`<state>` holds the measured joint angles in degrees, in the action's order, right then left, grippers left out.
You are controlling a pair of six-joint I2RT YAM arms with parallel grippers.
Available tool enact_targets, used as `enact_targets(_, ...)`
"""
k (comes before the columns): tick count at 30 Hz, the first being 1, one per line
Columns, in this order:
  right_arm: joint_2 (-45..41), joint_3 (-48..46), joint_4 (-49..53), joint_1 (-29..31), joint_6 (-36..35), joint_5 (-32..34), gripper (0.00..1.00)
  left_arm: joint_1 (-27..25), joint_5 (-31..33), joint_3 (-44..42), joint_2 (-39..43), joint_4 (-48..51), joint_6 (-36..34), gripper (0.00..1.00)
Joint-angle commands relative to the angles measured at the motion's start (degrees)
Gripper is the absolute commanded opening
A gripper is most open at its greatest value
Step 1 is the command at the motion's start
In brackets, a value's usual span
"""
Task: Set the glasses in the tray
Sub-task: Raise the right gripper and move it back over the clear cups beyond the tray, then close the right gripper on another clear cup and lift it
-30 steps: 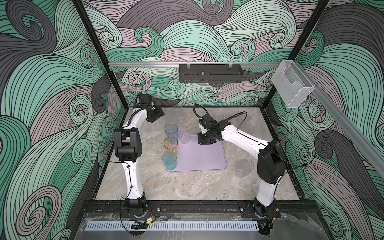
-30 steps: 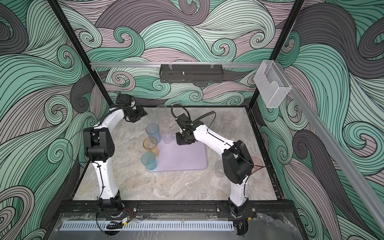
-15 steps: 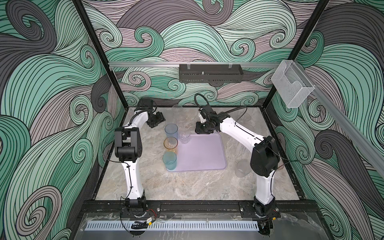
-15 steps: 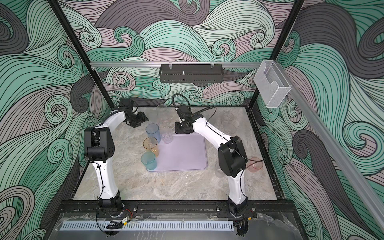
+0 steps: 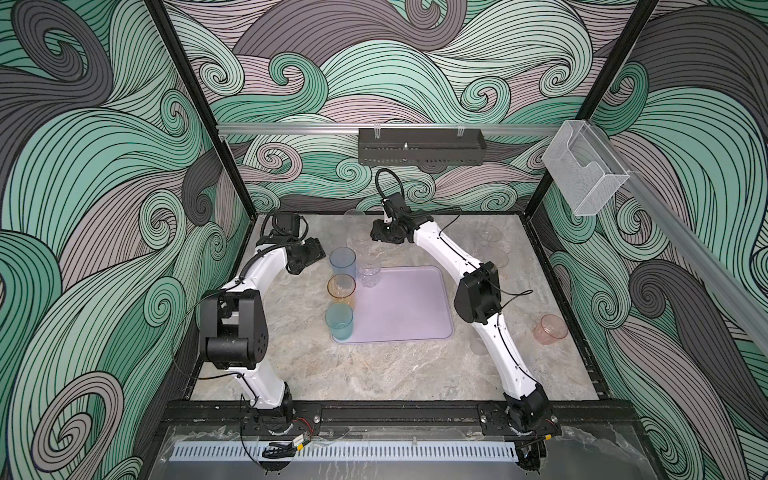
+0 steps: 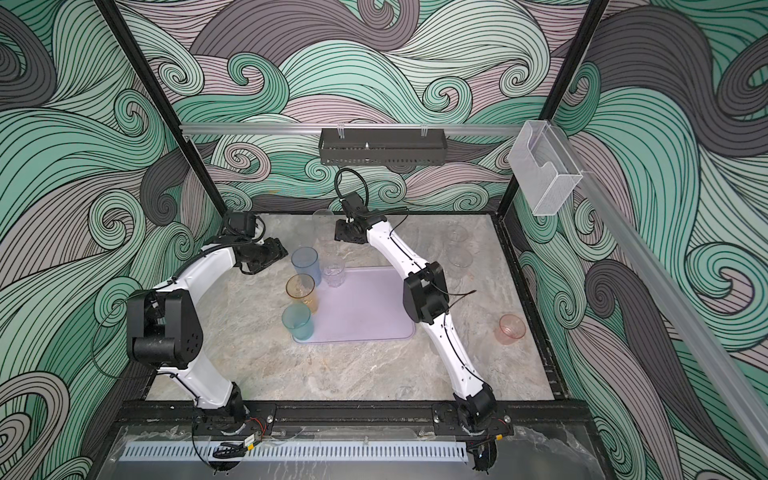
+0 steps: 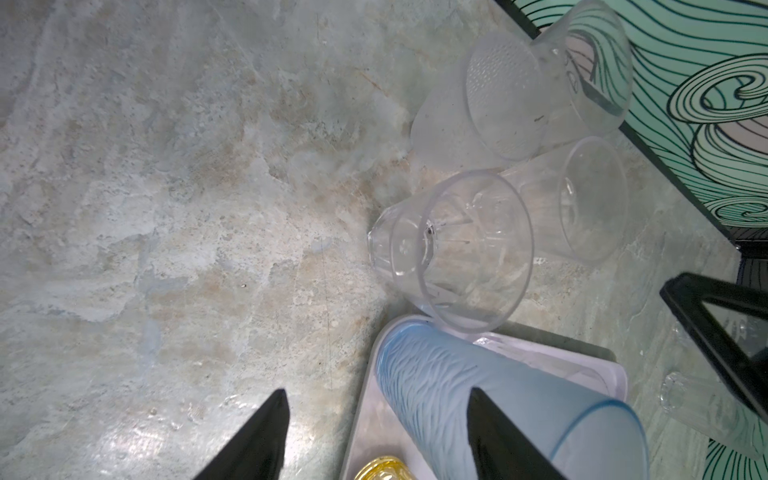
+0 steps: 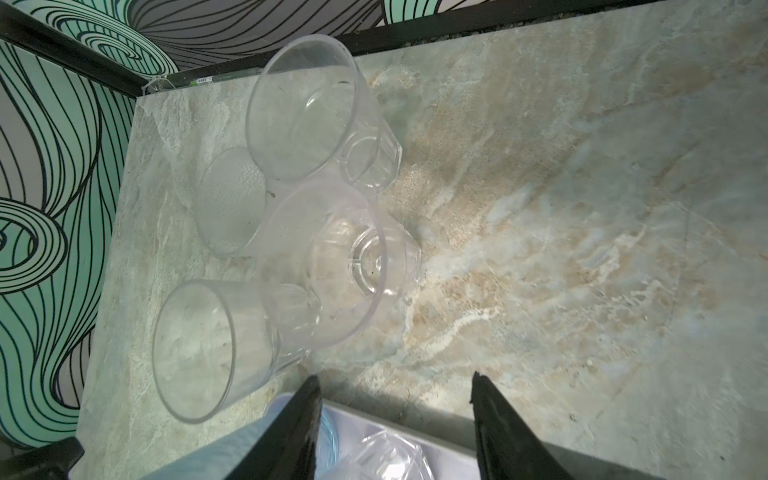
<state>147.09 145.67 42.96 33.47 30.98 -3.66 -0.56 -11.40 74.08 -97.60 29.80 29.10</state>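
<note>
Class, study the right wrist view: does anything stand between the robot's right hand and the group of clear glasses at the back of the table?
Nothing visible does. Only bare table lies between the open right hand and the clear glasses. The glasses themselves stand crowded together, with a frosted cup among them.

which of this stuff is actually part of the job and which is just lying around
Part of the job: lavender tray, blue tumbler, amber tumbler, teal tumbler, small clear glass, pink cup, clear glasses near the back wall.
Just there: black rack, white wire-mesh box, both mounted on rails.
</note>
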Motion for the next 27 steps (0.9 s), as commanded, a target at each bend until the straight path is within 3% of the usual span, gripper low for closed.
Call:
enact_targets(1,3.25,5.67,0.28,-0.20,0.78,1.63,0.59,-0.23,0.51,-0.67,0.57,-1.92,0.42,0.70)
enact_targets(11,9.20,8.84,-4.85,-0.45,0.72,3.23,0.53,-0.41,-0.37,-1.95,0.81,-3.37,0.21,0.70)
enact_targets(18,5.33,2.55,-4.44,-1.53,-0.39,3.72,0.36,-0.37,3.84,-2.08,3.11,-2.72,-0.93,0.71)
enact_targets(27,2.99,-1.12,-4.08,-1.99,-2.29,3.64,0.18,-0.32,3.98,-2.28,3.85,-2.58,-1.08,0.70)
